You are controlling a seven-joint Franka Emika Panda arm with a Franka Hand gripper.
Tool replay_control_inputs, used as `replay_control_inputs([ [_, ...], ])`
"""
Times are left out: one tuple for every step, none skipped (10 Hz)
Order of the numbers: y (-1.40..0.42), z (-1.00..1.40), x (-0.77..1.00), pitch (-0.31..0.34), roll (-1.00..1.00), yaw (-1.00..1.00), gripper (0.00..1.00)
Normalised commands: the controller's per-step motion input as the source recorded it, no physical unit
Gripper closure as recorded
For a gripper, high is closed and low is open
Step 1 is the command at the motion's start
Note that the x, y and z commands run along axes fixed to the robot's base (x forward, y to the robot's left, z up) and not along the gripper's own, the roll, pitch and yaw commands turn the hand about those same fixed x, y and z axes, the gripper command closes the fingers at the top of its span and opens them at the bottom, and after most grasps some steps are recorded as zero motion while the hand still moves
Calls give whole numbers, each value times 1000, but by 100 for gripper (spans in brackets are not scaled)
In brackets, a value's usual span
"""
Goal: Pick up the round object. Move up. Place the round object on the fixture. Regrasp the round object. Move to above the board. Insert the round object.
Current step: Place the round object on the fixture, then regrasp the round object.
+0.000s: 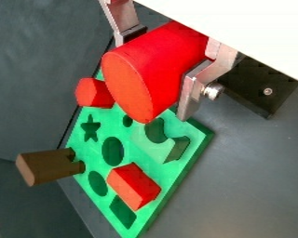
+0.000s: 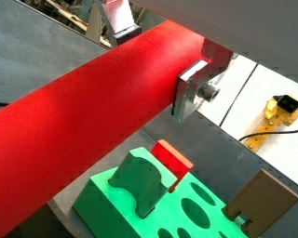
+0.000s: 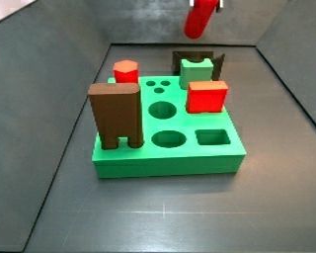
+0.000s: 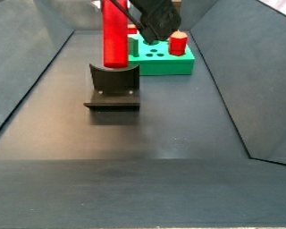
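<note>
My gripper [image 1: 158, 70] is shut on the round object [image 1: 145, 74], a long smooth red cylinder, gripped across its upper part. In a side view the cylinder [image 3: 200, 18] hangs upright, high above the back of the scene, with the gripper [image 3: 208, 4] cut off at the frame edge. The fixture [image 3: 197, 61], dark brown with a curved cradle top, stands just behind the green board [image 3: 168, 163]. In a side view the cylinder [image 4: 114, 36] lines up over the fixture [image 4: 113, 85]. The board [image 1: 152, 200] lies below in a wrist view.
On the board stand a tall brown block [image 3: 115, 114], a red cube [image 3: 205, 96] and a short red hexagonal peg [image 3: 125, 71]. Round and square holes [image 3: 165, 111] are open in its top. Grey sloping walls [image 3: 42, 79] enclose the floor.
</note>
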Motion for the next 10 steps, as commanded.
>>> replay_control_inputs([
  [27,-1000,86,13,-148,-139,100],
  [28,-1000,107,-16,-132,-125,100],
  [29,-1000,110,-53,-102,-104,100],
  [30,-1000,108,-73,-86,-94,100],
  [19,-857,95,-100,-69,-63,100],
  [11,-664,84,-110,-66,-43,100],
  [5,-419,70,-107,-61,-11,100],
  [4,-300,67,-105,-61,-1,100],
  [0,0,0,0,0,0,0],
  [0,1000,0,62,4,5,0],
])
